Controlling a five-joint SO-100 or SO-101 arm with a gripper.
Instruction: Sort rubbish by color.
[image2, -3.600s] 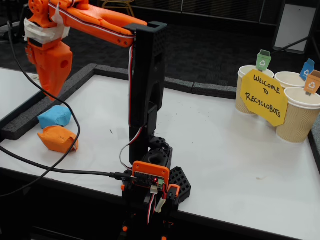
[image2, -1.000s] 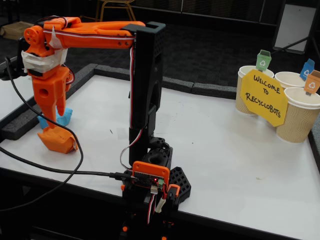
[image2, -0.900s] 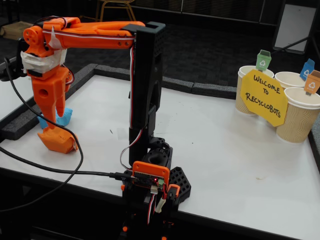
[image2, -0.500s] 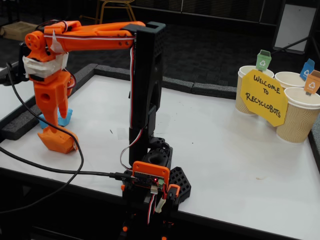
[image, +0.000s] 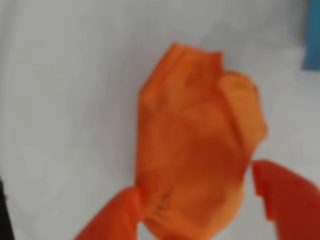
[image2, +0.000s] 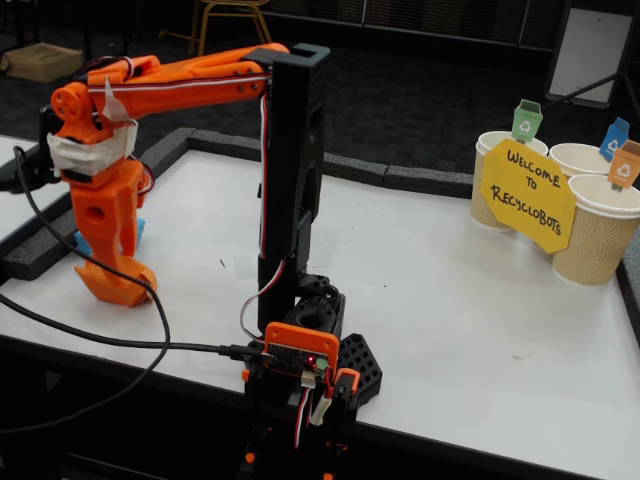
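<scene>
Straddling the orange wad (image: 195, 150), the gripper (image: 200, 210) stands partly open, fingers not yet closed on it.

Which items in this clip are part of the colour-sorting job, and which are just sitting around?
Job items:
- orange wad, between the pincer fingers
- blue wad, mostly hidden behind the arm
- paper cups with colour tags, probably the bins

Just there:
- yellow welcome sign
- black cable
- foam border

No green wad visible.
</scene>
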